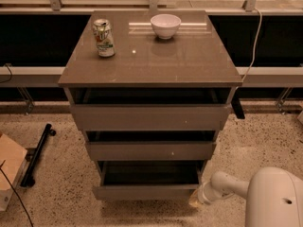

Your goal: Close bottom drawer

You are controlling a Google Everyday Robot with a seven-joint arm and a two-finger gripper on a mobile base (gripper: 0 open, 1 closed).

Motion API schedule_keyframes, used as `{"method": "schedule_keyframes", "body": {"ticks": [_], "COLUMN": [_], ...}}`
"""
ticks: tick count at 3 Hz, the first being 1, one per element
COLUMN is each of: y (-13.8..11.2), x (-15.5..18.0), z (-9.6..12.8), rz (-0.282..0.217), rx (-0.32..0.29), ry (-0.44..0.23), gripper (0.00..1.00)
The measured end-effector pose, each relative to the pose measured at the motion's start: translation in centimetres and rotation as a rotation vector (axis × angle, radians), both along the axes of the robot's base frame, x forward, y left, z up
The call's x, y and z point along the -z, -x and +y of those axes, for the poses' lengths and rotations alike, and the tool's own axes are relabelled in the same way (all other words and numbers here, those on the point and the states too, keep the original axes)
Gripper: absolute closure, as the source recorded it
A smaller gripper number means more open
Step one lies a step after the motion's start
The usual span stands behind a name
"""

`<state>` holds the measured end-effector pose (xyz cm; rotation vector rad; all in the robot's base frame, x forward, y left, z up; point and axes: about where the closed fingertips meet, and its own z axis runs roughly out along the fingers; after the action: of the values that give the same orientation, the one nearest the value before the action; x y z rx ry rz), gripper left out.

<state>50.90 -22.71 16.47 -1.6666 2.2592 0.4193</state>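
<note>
While the bottom drawer (147, 192) sits partly pulled out, lowest of 3 tiers, the gripper (198, 200) rests by its right front corner; whether it is clenched cannot be told. Pushing so far off-centre may skew the drawer and jam it, or slip past.

We see our gripper (195, 201) low beside the bottom drawer (147, 192), at the right end of its pulled-out front. The floor (142, 214) near that front lies open to us; a black bar (37, 153) and a cardboard box (9, 167) lie well left.
</note>
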Motion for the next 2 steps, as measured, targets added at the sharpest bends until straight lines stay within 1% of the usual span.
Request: {"method": "schedule_keyframes", "body": {"ticks": [1, 2], "y": [-2.77, -3.04], "x": [1.42, 1.47], "z": [0.98, 1.05], "rz": [-0.064, -0.070], "rx": [0.012, 0.013], "ry": [-0.013, -0.014], "gripper": [1.00, 1.00]}}
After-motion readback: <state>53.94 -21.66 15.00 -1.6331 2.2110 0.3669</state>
